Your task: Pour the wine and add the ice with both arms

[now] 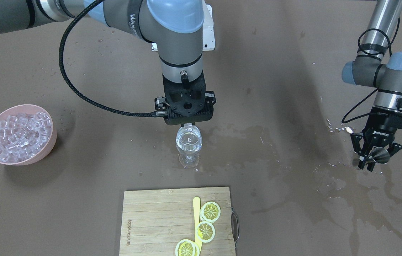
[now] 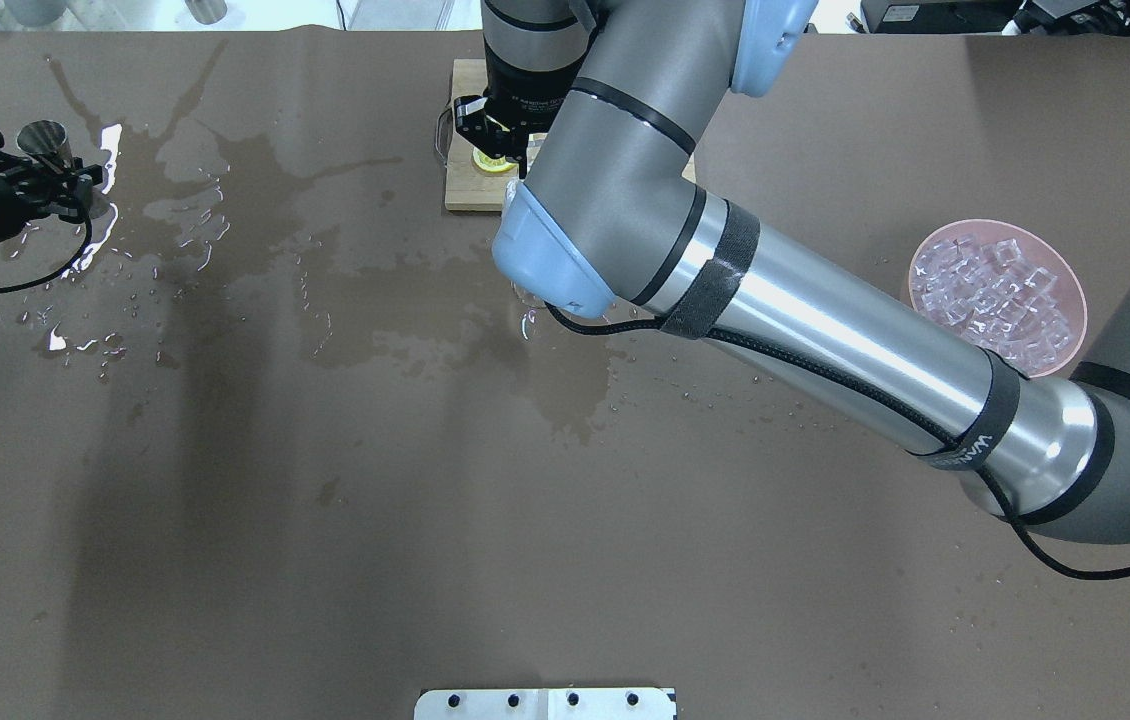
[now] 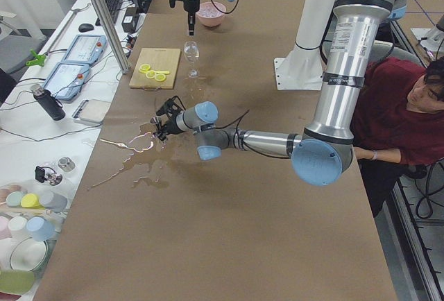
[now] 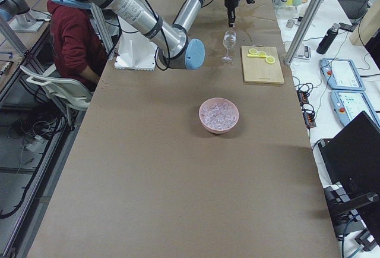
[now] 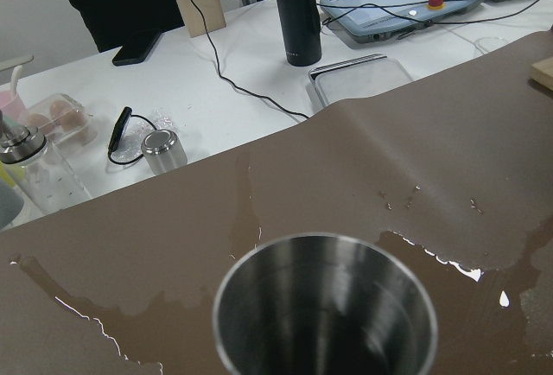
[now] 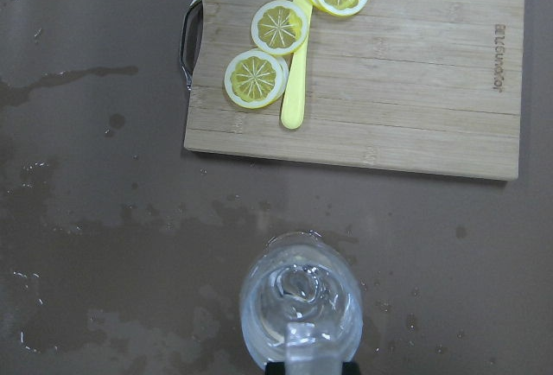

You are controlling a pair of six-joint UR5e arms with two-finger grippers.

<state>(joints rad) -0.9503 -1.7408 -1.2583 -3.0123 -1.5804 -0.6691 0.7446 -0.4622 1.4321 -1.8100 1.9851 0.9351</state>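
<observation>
A stemmed glass [image 1: 188,146] stands mid-table and holds clear liquid, the wine; it also shows in the right wrist view [image 6: 301,293]. My right gripper [image 1: 188,126] hangs just over its rim, shut on one clear ice cube [image 6: 302,342]. A pink bowl [image 1: 49,144] heaped with ice cubes [image 1: 19,135] stands apart on the robot's right. My left gripper [image 1: 373,159] is shut on a steel jigger [image 1: 380,155], held low over a wet patch at the table's far end. The jigger's cup [image 5: 324,306] looks empty.
A bamboo cutting board [image 1: 151,220] with lemon slices [image 1: 210,211] and a yellow stick lies just past the glass on the operators' side. Spilled liquid [image 2: 175,190] spreads over the brown table cover around the left gripper and toward the glass.
</observation>
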